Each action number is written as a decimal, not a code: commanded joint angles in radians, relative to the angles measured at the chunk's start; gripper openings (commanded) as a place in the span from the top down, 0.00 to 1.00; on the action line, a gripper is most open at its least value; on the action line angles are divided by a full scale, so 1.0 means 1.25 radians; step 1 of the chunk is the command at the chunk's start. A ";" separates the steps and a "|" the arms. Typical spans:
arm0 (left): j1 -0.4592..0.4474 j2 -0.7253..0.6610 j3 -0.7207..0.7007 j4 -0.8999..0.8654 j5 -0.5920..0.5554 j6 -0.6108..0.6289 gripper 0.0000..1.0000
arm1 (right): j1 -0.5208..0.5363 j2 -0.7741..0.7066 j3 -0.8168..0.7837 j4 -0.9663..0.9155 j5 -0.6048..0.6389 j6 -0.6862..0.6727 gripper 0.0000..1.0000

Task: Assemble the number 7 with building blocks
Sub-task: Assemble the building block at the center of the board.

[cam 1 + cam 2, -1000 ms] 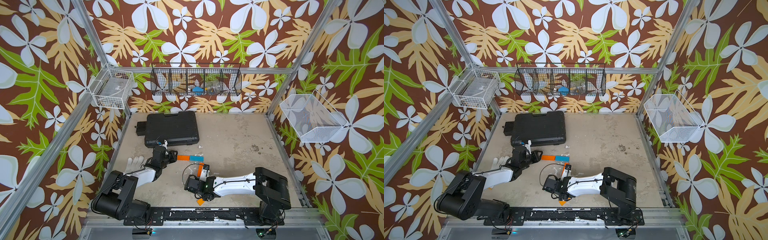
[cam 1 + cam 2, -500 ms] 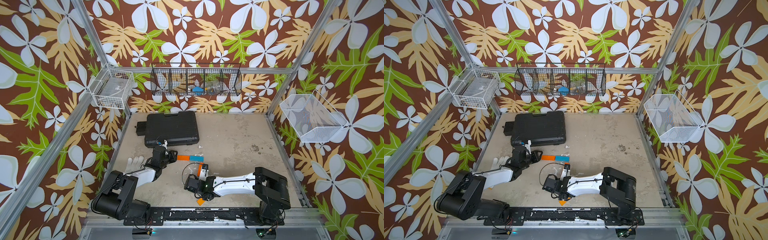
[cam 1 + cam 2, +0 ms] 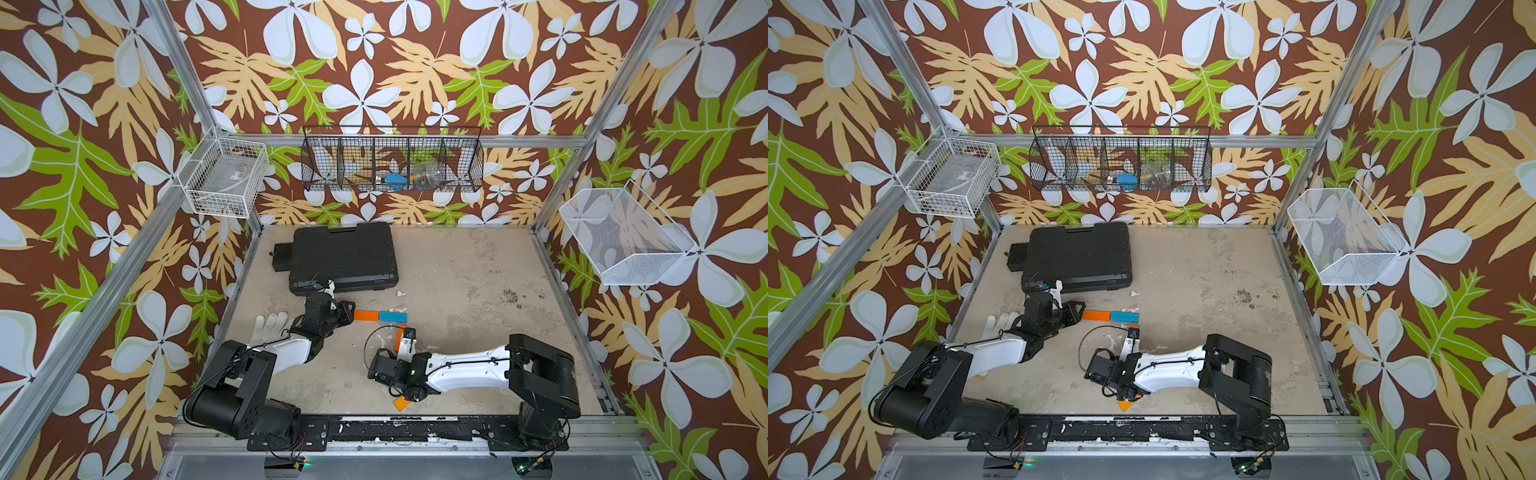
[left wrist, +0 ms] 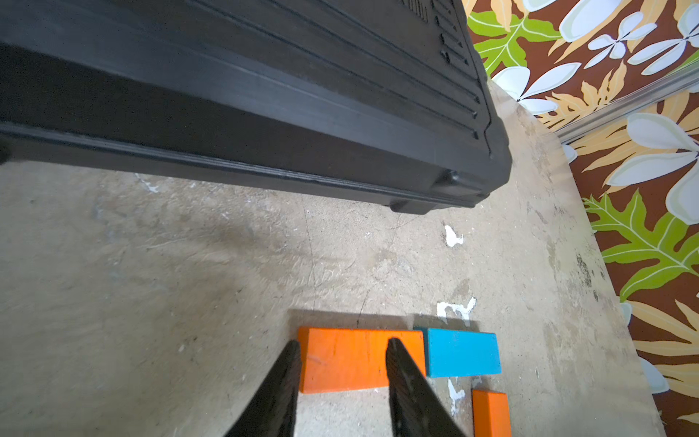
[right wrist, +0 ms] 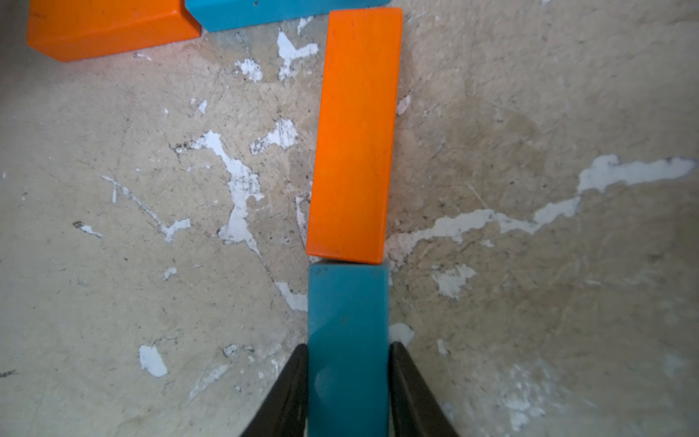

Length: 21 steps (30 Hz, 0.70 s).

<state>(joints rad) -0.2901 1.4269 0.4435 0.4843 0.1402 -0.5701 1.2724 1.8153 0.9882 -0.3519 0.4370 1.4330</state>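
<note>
Two building blocks lie end to end across the table, an orange block [image 3: 366, 315] and a blue block [image 3: 392, 316]. My left gripper [image 4: 343, 344] is open at the orange one's left end and holds nothing. Below the blue one's right end, a second orange block [image 5: 355, 132] runs toward me, and another blue block [image 5: 348, 302] butts against its near end. My right gripper [image 5: 348, 344] is opening around that blue block, a finger at each long side. The right wrist hides it in both top views. A third orange block [image 3: 401, 403] lies partly under the right arm.
A black case [image 3: 345, 257] lies flat just behind the blocks and the left gripper. A white glove [image 3: 270, 322] rests by the left arm. Wire baskets hang on the left wall [image 3: 224, 183], back wall [image 3: 392, 164] and right wall [image 3: 623, 237].
</note>
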 commanded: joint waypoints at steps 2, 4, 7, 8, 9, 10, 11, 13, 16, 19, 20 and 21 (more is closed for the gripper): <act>0.001 0.002 0.004 0.021 0.011 0.001 0.59 | -0.001 0.012 -0.050 0.017 -0.102 0.025 0.51; 0.002 0.004 0.004 0.022 0.012 -0.001 0.59 | 0.002 0.013 -0.060 0.046 -0.106 0.014 0.48; 0.003 0.004 0.004 0.024 0.014 -0.002 0.59 | 0.016 0.012 -0.048 0.042 -0.076 0.005 0.43; 0.003 0.005 0.004 0.024 0.014 -0.003 0.59 | 0.023 0.009 -0.039 0.028 -0.057 0.008 0.43; 0.002 0.005 0.004 0.024 0.014 -0.002 0.59 | 0.033 0.004 -0.030 0.019 -0.034 0.006 0.43; 0.003 0.005 0.004 0.024 0.016 -0.003 0.59 | 0.041 -0.002 -0.020 0.003 -0.013 0.011 0.43; 0.002 0.005 0.004 0.024 0.015 -0.002 0.59 | 0.052 -0.008 -0.008 -0.018 0.012 0.017 0.43; 0.003 0.005 0.004 0.026 0.016 -0.002 0.59 | 0.070 -0.022 0.019 -0.063 0.059 0.026 0.43; 0.003 0.007 0.004 0.027 0.021 -0.005 0.59 | 0.102 -0.042 0.062 -0.137 0.131 0.045 0.42; 0.002 0.007 0.004 0.027 0.022 -0.006 0.59 | 0.119 -0.050 0.101 -0.198 0.168 0.058 0.42; 0.002 0.007 0.004 0.027 0.023 -0.006 0.59 | 0.123 -0.052 0.111 -0.218 0.177 0.064 0.43; 0.003 0.008 0.004 0.027 0.023 -0.005 0.59 | 0.127 -0.055 0.117 -0.230 0.183 0.071 0.43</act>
<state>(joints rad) -0.2890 1.4342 0.4438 0.4973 0.1593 -0.5735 1.4216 1.7550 1.1156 -0.5156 0.5884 1.4879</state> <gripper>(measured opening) 0.408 0.574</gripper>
